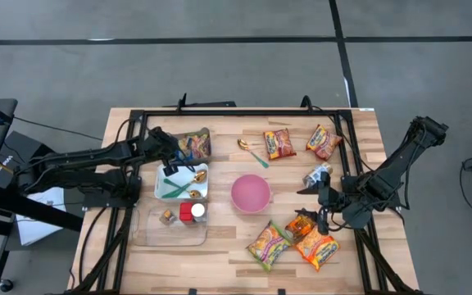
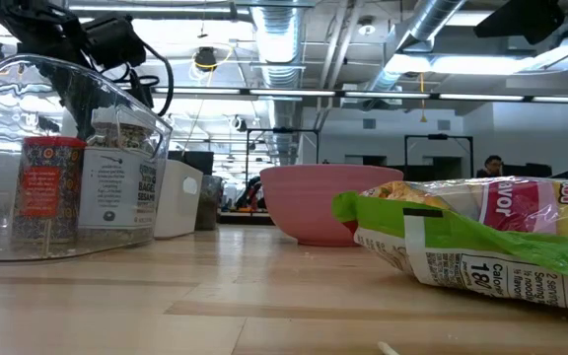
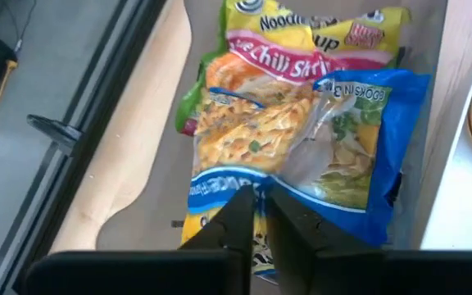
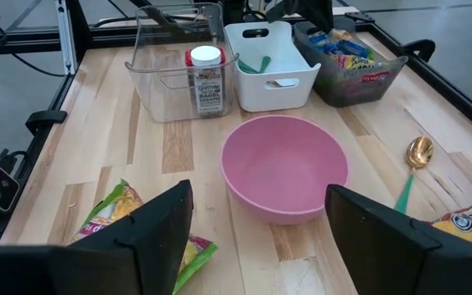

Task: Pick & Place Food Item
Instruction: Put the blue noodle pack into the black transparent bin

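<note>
Left claw (image 3: 256, 215) sits up at the upper left of the desk (image 1: 244, 262), over the dark bin (image 1: 193, 146) stuffed with noodle packets (image 3: 301, 123). Its fingers look pinched nearly together right at the edge of a blue-and-yellow packet (image 3: 359, 156), but I can't tell if it actually has hold of it.

Right claw (image 4: 256, 238) is at the right side of the high view, spread wide with nothing in it, pointed at the pink bowl (image 1: 251, 192) in the middle. More noodle packets (image 1: 293, 242) lie loose at lower right, and two others (image 1: 301, 142) at upper right.
</note>
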### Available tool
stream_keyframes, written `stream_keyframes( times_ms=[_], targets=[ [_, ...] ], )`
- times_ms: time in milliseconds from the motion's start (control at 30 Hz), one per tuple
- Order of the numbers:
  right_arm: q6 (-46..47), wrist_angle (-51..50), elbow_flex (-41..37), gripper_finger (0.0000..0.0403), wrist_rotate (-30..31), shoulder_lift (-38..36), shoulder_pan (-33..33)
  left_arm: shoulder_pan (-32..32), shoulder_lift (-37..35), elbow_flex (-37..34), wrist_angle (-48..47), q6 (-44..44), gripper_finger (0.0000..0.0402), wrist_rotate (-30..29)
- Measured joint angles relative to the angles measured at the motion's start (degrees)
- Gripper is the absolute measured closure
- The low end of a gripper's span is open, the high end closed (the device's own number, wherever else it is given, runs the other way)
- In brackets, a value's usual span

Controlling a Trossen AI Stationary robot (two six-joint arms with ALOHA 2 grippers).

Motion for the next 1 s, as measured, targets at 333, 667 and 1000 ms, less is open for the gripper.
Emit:
stream_keyframes(
  times_ms=[333, 667, 1000],
  targets=[
    [0.0, -0.2, 0.0, 0.0131, -0.1, 0.0, 0.0, 0.0, -1.3, 0.0, 1.7, -0.8, 0.029, -4.1],
    [0.0, -0.3, 0.0, 0.0131, -0.1, 0.0, 0.0, 0.3, 1.0, 0.1, 6.9, -4.2, 0.0335, -0.2],
    [-0.5, -0.8, 0.0, 0.0131, -0.1, 0.0, -0.7, 0.4, 10.9, 0.1, 7.4, -5.2, 0.0395, 0.1]
  ],
)
